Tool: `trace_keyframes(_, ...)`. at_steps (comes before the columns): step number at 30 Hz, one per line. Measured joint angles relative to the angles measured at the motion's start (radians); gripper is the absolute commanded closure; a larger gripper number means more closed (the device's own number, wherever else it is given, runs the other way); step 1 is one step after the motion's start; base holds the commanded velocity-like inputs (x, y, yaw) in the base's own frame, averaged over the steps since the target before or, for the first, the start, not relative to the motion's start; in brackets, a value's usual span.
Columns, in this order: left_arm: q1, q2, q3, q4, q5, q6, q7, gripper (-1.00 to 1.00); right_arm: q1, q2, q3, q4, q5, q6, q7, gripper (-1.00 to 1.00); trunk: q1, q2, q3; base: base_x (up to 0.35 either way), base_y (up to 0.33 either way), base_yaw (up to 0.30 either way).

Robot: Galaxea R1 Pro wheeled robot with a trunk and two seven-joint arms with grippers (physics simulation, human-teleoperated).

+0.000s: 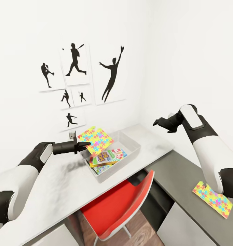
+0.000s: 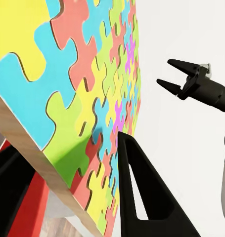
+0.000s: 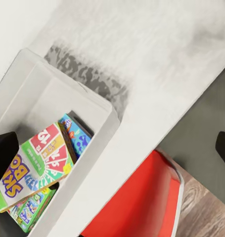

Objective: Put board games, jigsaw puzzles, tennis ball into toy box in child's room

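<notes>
Jigsaw puzzle (image 1: 95,139) is gripped by the left gripper (image 1: 83,146) and held tilted above the toy box (image 1: 132,147) on the pale table (image 1: 58,184). Skip-Bo box (image 1: 108,157) is seen stacked on other board games inside the toy box. The right gripper (image 1: 158,122) is raised over the table, spread and empty. A second jigsaw puzzle (image 1: 212,199) is laid on the dark lower section, near a red chair (image 1: 120,205).

White walls (image 1: 24,37) are hung with 6 black silhouette pictures (image 1: 111,73); a red chair (image 1: 120,205) is set on wood-plank floor (image 1: 140,229).
</notes>
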Motion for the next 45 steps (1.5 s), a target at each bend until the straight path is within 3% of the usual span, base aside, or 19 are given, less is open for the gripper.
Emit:
trace_keyframes(18,0.001,0.008,0.001,0.009,0.0,-0.001,0.005,1.0,0.001,0.0,0.002,0.0,-0.001,0.0,-0.002,-1.0,0.0,0.0,0.005,0.066,-0.037,-0.046)
trace_keyframes(21,0.0,0.011,0.004,0.034,0.001,-0.001,0.026,1.0,0.002,0.0,0.001,0.0,-0.001,0.0,-0.002,-1.0,0.0,0.0,0.005,0.0,0.0,0.0)
trace_keyframes(27,0.0,0.007,0.012,0.072,0.007,-0.001,0.143,1.0,0.0,0.0,0.002,0.0,0.0,-0.001,-0.001,-1.0,0.0,0.0,0.005,0.0,0.0,0.0)
trace_keyframes(45,0.0,0.006,0.012,0.073,0.011,-0.002,0.155,1.0,-0.006,0.001,0.0,-0.002,-0.001,-0.001,-0.001,-1.0,0.0,0.0,-0.002,0.0,0.0,0.0)
